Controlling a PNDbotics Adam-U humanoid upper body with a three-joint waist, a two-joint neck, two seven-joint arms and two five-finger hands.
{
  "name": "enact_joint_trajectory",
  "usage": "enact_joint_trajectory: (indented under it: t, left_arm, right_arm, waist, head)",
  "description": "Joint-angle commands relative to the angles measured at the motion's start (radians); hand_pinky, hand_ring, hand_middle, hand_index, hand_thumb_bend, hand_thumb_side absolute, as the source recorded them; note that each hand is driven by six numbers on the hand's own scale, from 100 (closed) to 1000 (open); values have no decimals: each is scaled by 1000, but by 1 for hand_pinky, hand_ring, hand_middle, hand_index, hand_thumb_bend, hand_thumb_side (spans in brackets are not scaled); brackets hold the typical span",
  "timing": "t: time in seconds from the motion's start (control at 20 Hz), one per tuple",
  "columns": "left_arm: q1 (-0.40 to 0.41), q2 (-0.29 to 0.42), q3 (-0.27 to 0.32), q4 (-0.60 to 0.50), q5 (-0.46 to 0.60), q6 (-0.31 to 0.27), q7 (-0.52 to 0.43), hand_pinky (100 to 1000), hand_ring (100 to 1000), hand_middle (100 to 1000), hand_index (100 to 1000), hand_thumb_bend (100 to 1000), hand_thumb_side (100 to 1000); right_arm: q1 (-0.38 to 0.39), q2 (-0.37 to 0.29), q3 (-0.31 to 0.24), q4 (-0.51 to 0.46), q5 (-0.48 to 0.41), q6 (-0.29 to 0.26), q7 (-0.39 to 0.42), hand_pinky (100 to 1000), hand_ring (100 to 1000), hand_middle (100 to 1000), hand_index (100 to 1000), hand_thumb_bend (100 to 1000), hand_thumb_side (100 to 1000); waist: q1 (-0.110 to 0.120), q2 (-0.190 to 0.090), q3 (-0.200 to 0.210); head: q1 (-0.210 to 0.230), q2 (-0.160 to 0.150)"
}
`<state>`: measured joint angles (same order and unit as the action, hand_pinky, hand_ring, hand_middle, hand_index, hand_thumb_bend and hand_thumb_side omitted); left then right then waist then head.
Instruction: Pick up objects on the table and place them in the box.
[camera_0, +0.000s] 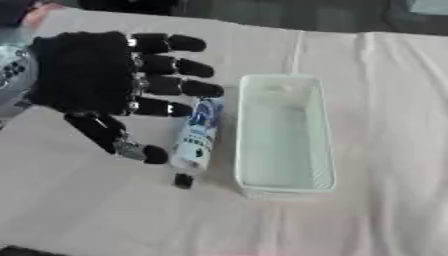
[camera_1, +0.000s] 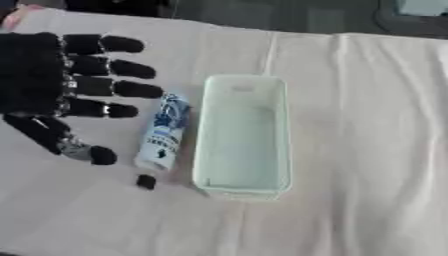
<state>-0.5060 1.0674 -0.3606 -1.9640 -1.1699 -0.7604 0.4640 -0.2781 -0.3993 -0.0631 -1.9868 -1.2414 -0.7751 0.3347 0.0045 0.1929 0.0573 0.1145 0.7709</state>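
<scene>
- Small and black, a cap-like piece (camera_0: 183, 180) sits on the pale cloth (camera_0: 96, 215) nearest the camera, just off the lower end of the tube and apart from it.
- White with blue print, the tube (camera_0: 196, 134) lies lengthwise on the cloth-covered counter (camera_0: 394, 125), close beside the box's left wall, outside the box.
- Pale green and rectangular, the box (camera_0: 325, 150) stands open-topped at mid-counter, its long sides running away from the camera; nothing shows inside it.
- Black, with silver at the joints, the robot's left hand (camera_0: 87, 72) hangs over the counter left of the box, fingers (camera_0: 171, 44) spread and straight toward the box, thumb (camera_0: 114, 137) angled down toward the tube, holding nothing.
- Its lowest fingertip overlaps the tube's upper end in the left eye view; it does not touch the tube.
- Only the tube stands between hand and box.
- Folds run across the cloth toward the far edge, where a dark floor shows beyond the counter.
</scene>
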Motion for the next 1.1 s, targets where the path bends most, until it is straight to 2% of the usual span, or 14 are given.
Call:
enact_joint_trajectory:
  t: [0.05,1.1]
  left_arm:
    - [-16,17,4,-4,-14,-19,26,951,863,896,679,370,651]
    - [-20,-12,-30,37,-44,-63,39,937,860,891,713,375,653]
  right_arm:
    - [-17,-24,-7,-13,-2,-33,31,172,324,433,569,100,1000]
    - [-39,-17,-2,-13,-11,-24,29,172,323,433,568,100,1000]
  waist:
    - [4,-11,-1]
    - [-2,0,-19]
  head:
    - [0,-1]
    - [7,-1]
